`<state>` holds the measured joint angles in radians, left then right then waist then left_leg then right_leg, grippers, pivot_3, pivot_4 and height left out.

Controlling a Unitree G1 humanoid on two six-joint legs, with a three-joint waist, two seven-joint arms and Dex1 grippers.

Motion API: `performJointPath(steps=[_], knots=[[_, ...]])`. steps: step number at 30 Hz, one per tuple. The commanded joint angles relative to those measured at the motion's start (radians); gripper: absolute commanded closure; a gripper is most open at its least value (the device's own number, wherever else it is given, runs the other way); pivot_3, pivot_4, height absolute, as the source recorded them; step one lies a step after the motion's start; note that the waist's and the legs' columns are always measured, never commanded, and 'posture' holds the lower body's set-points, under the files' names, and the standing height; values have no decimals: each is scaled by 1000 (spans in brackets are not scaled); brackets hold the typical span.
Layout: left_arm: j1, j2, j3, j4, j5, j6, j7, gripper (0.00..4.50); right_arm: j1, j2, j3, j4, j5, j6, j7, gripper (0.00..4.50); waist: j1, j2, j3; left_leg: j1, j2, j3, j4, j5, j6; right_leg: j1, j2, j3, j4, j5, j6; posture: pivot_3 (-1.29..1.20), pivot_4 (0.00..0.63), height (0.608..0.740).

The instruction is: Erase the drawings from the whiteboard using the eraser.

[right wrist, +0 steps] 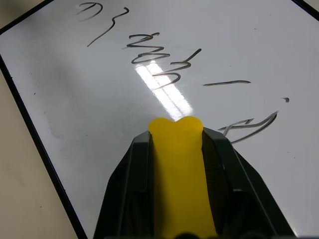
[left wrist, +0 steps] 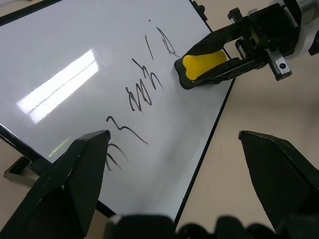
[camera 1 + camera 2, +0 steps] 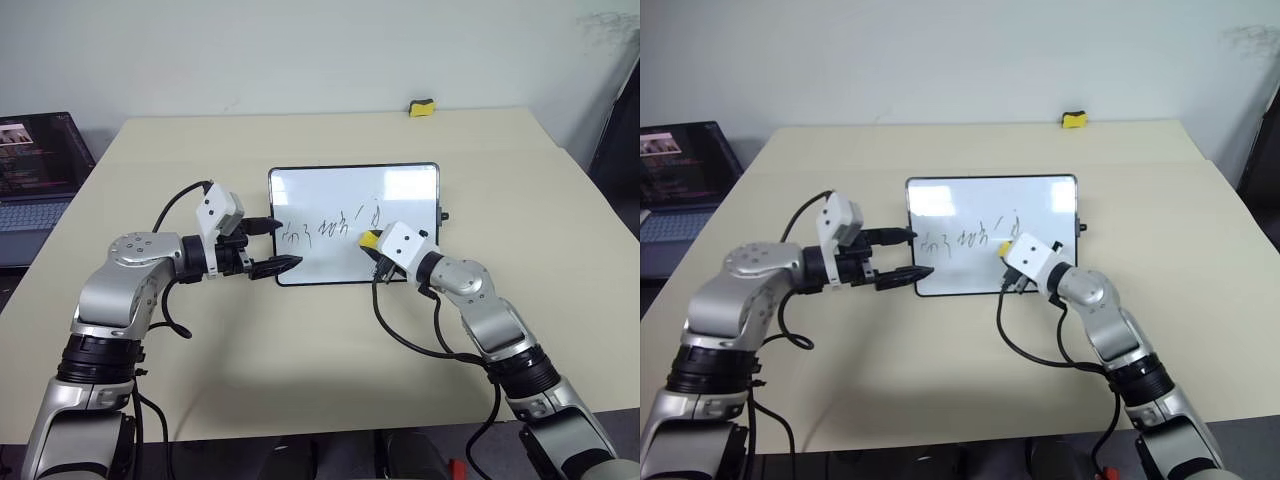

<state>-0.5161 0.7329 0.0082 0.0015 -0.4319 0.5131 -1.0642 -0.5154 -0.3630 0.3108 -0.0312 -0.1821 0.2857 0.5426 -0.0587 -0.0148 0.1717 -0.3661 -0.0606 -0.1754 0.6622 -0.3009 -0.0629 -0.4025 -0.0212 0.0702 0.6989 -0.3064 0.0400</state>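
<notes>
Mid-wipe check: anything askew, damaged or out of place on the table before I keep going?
Nothing stands out. The whiteboard lies flat and square on the table, the drawings unsmeared. The right gripper has its jaws shut on the eraser. A second yellow-and-black block sits at the far edge.

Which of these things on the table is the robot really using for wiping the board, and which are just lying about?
Part of the job:
- whiteboard
- drawings in black marker
- yellow eraser, clamped in the right pincer
- left pincer, open at the board's left edge

Just lying about:
- second yellow block at the table's far edge
- laptop on the left
</notes>
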Motion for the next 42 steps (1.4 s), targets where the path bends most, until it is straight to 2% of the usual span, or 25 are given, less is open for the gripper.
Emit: performJointPath(steps=[1, 6, 10, 20, 23, 35, 42], knots=[[-3, 16, 29, -34, -13, -7, -9, 0, -47, 18, -49, 17, -24, 5, -75, 3506, -1, 0, 0, 0, 0, 0, 0, 0, 0, 0, 0, 0, 0, 0, 0, 0, 150, 740], [-1, 14, 29, -41, -16, -2, -10, 0, -94, 37, -94, 58, -31, 5, -161, 3506, 2, 0, 0, 0, 0, 0, 0, 0, -1, -1, 0, 0, 0, 0, 0, 0, 150, 740], [1, 11, 30, -46, -18, 1, -10, 0, -100, 32, -94, 84, -36, 29, -172, 3506, 2, 0, 0, -1, 0, 0, 0, 0, -1, -1, 0, 0, 0, 0, 0, 0, 150, 740], [0, 13, 29, -49, -21, 3, -14, 0, 11, -46, 34, -9, -33, 123, 56, 3506, -2, -4, -3, 0, 0, 1, 0, 0, 0, 0, 0, 1, 0, 0, 0, 0, 150, 740], [-4, 12, 27, -47, -19, 3, -16, 0, 19, -54, 51, -32, -39, 129, 80, 3506, -2, -4, -3, 2, 1, 2, 0, 0, 0, 1, 1, 1, 1, 1, 0, 0, 150, 740], [-5, 13, 28, -40, -15, -3, -19, 0, -130, 55, -121, 32, -24, 75, -152, 3510, 3, -4, -3, 1, 1, 1, 0, 1, -1, -1, 1, 1, 0, 3, 0, 0, 150, 740], [-3, 17, 34, -36, -14, -4, -17, 0, -166, 90, -160, 111, -27, 44, -246, 3513, 2, -4, -3, -1, 1, 2, -1, 2, -2, -2, 1, 1, -2, 3, 0, 0, 150, 740]])
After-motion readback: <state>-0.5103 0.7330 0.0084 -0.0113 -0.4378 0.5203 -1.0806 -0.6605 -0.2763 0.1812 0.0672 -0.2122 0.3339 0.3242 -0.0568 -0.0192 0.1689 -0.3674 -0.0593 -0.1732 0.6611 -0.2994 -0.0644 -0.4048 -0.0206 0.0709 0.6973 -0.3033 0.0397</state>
